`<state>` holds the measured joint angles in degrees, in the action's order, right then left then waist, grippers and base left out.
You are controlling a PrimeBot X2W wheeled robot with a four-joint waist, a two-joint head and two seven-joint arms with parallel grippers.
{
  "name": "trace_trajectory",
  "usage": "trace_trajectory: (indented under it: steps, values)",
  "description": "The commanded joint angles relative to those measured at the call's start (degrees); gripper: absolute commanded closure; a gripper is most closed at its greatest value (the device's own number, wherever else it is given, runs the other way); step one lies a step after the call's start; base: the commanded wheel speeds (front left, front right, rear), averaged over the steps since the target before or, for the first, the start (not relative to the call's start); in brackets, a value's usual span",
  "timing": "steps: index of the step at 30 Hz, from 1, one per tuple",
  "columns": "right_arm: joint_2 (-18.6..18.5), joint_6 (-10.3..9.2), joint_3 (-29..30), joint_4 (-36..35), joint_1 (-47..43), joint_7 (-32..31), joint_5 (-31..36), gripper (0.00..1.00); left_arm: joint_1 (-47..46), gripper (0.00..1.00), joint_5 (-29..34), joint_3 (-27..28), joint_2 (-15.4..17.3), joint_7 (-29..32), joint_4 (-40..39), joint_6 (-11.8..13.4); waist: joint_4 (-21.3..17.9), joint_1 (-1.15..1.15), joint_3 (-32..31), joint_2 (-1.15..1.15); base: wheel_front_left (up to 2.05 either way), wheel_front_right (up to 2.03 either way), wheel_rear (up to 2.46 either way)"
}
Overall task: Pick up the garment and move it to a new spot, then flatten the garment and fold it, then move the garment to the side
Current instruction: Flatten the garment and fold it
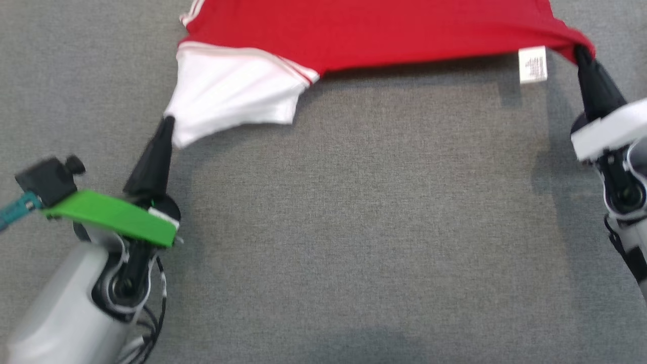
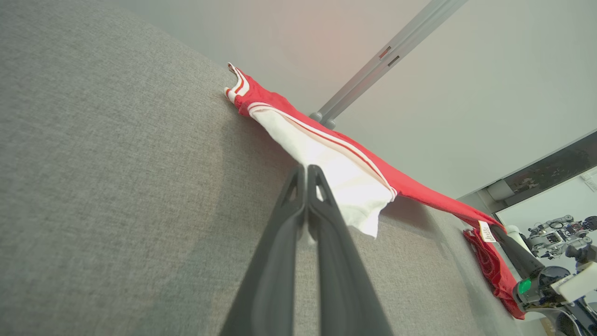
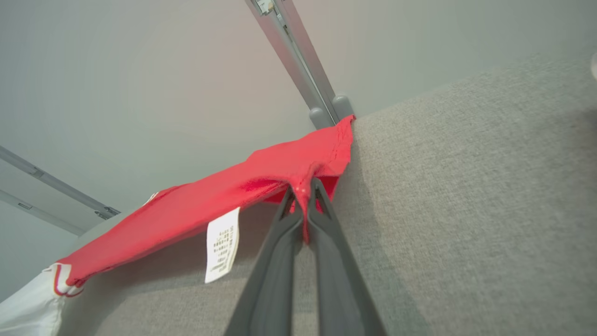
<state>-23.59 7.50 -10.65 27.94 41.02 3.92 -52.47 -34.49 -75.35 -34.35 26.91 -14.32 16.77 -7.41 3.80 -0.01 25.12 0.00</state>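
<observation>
The head view looks down steeply, almost straight, on the grey surface [image 1: 354,227] from well above. The left pincer [image 1: 168,121] is at its left and the right pincer [image 1: 581,50] at its upper right. It is a little blurred, so its exact tilt is hard to judge. The left wrist view sits low and close to the surface, looking along its own fingers [image 2: 280,261] toward a pale wall [image 2: 466,93]. The other arm's pincer is at its lower right. The right wrist view is equally low and close, facing that wall. Both wrist views share a metal rail [image 3: 294,60]. All three share the stretched red garment [image 1: 379,30] and its white label [image 1: 532,64].
</observation>
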Motion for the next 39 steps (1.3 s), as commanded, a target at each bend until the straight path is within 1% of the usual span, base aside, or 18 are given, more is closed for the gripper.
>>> trace_trajectory:
  steps: [1,2,3,4,6,8,10,11,15,17,19,21,23,27,31,32,35,39]
  values:
    - [-2.0,-0.02,-0.5,-1.7,-4.0,0.5,-0.6,1.00,4.3,1.00,-0.5,0.5,1.1,-0.6,-1.5,-0.1,1.2,0.01,-5.1,0.00,0.00,0.00,0.00]
    - [-3.9,-0.02,-1.5,-3.3,-6.8,1.1,0.5,1.00,7.0,1.00,-0.3,0.3,1.4,-0.6,-2.9,-0.1,1.4,0.01,-6.3,0.00,0.00,0.00,0.00]
    - [-5.0,-0.07,-1.1,-4.6,-9.5,1.9,0.1,1.00,9.6,1.00,0.0,0.7,1.8,-0.7,-4.4,0.3,1.5,0.01,-7.2,0.00,0.00,0.00,0.00]
    - [-6.7,-0.07,-0.5,-7.5,-15.7,3.1,-0.8,1.00,15.1,1.00,-0.5,2.7,1.0,-0.9,-7.3,1.6,1.9,0.01,-9.3,0.00,0.00,0.00,0.00]
    - [-8.3,-0.07,0.3,-10.5,-22.2,3.8,-2.1,1.00,20.9,1.00,0.4,5.1,-0.2,-0.9,-10.6,2.9,2.2,0.01,-11.2,0.00,0.00,0.00,0.00]
    - [-10.4,-0.07,0.9,-13.3,-28.4,4.2,-0.9,1.00,26.8,1.00,2.1,6.6,-1.1,-0.9,-14.3,3.7,2.3,0.01,-12.6,0.00,0.00,0.00,0.00]
    - [-10.6,-0.07,2.0,-15.5,-34.7,4.4,-1.2,1.00,32.2,1.00,4.8,8.0,-1.6,-0.9,-17.5,5.3,2.3,0.01,-13.8,0.00,0.00,0.00,0.00]
    - [-10.5,-0.07,2.3,-16.7,-37.6,4.2,-1.2,1.00,35.0,1.00,5.4,9.0,-2.4,-0.9,-18.8,6.1,2.4,0.01,-14.3,0.00,0.00,0.00,0.00]
    - [-10.4,-0.07,5.3,-21.9,-49.3,3.6,-1.7,1.00,45.3,1.00,6.1,10.5,-4.4,-0.9,-25.9,8.0,2.7,0.01,-14.7,0.00,0.00,0.00,0.00]
    - [-10.0,-0.06,7.5,-25.1,-54.3,3.1,-2.2,1.00,48.9,1.00,5.2,11.0,-5.1,-0.9,-29.6,8.2,2.9,0.01,-13.7,0.00,0.00,0.00,0.00]
    - [-9.6,-0.06,10.2,-28.4,-57.6,2.6,-1.9,1.00,51.4,1.00,4.9,11.1,-4.5,-0.9,-32.4,7.9,2.6,0.01,-12.0,0.00,0.00,0.00,0.00]
    - [-9.0,-0.06,12.2,-31.1,-58.8,1.6,-1.2,1.00,52.2,1.00,4.8,11.4,-3.8,-0.6,-34.0,8.1,2.0,0.01,-10.3,0.00,0.00,0.00,0.00]
    - [-8.1,-0.05,13.4,-33.1,-57.6,0.0,-0.8,1.00,50.5,1.00,4.5,12.2,-3.1,0.2,-35.2,8.6,1.2,0.01,-8.3,0.00,0.00,0.00,0.00]
    - [-6.6,-0.04,12.5,-34.9,-50.2,-4.3,0.6,1.00,44.4,1.00,3.9,13.9,-1.5,3.6,-37.7,10.8,-1.1,0.01,-4.0,0.00,0.00,0.00,0.00]
    - [-5.5,-0.04,10.4,-32.1,-42.6,-9.5,2.2,1.00,36.0,1.00,4.3,13.4,0.1,9.5,-38.6,14.3,-2.2,0.01,-0.8,0.00,0.00,0.00,0.00]
    - [-5.5,-0.04,10.4,-32.1,-42.6,-9.5,2.2,1.00,36.0,1.00,4.3,13.4,0.1,9.5,-38.6,14.3,-2.2,0.01,-0.8,0.00,0.00,0.00,0.00]
    - [-5.4,-0.04,10.0,-30.3,-39.1,-11.8,2.9,1.00,30.4,1.00,4.5,12.4,0.2,13.5,-38.1,16.8,-2.3,0.01,0.4,0.00,0.00,0.00,0.00]
    - [-5.6,-0.04,11.2,-29.2,-38.1,-13.6,2.2,1.00,24.4,1.00,5.3,11.5,-0.2,16.8,-36.5,19.1,-2.6,0.01,0.8,0.00,0.00,0.00,0.00]
